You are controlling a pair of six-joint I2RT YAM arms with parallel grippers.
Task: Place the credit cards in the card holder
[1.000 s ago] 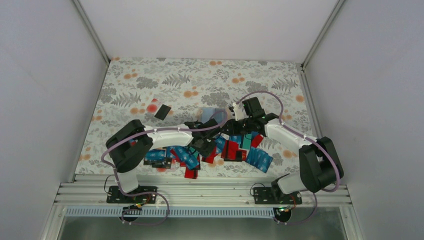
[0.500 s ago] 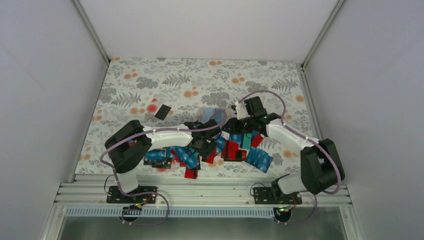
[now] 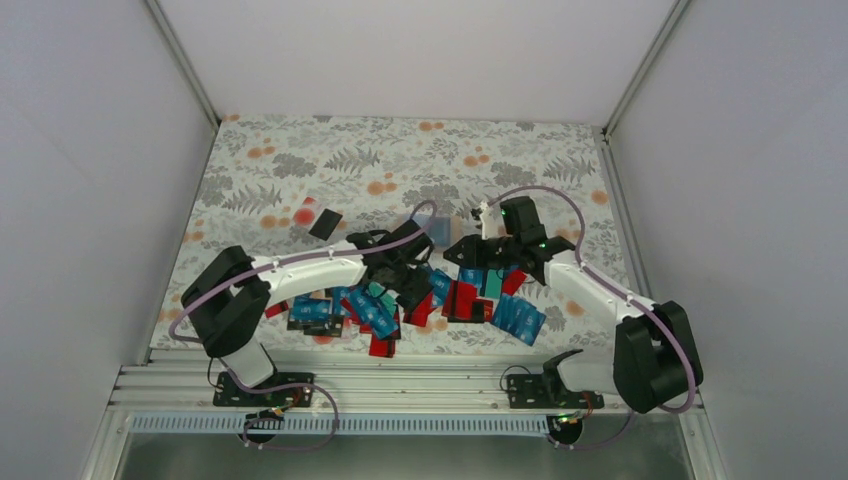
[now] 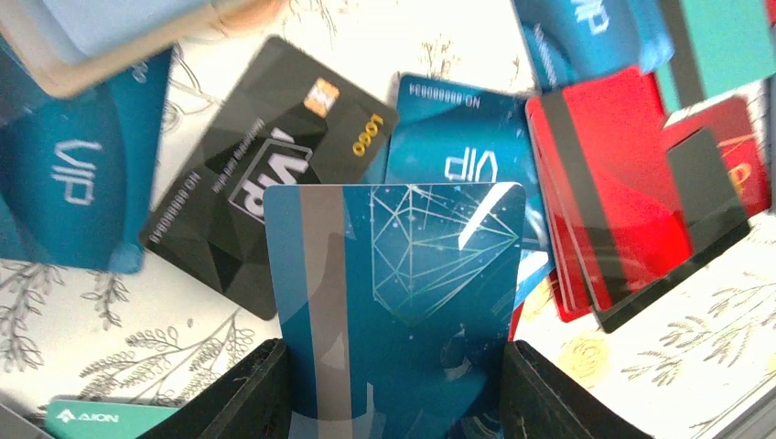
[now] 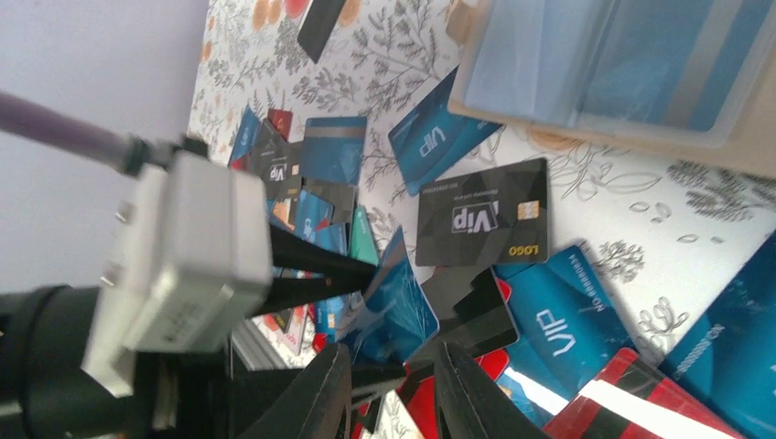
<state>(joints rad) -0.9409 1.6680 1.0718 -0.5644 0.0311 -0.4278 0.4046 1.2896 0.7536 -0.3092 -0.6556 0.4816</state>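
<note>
My left gripper (image 4: 398, 370) is shut on a blue credit card (image 4: 403, 293) with a diamond print and holds it edge-up above the pile. In the top view the left gripper (image 3: 412, 272) sits just short of the beige card holder (image 3: 430, 228). The card holder (image 4: 137, 55) shows at the top left of the left wrist view, with light blue inside. Many credit cards (image 3: 480, 300), blue, red, black and teal, lie spread below. My right gripper (image 5: 393, 402) is open and empty, to the right of the held blue card (image 5: 398, 306). The card holder (image 5: 622, 91) lies ahead of it.
A lone black card (image 3: 325, 223) lies on the floral cloth (image 3: 300, 160) at the far left, apart from the pile. A black VIP card (image 5: 482, 222) lies face up just before the holder. White walls close in the table on three sides.
My left arm has swung its elbow left and carried the blue card up towards the card holder. My right arm has risen a little.
</note>
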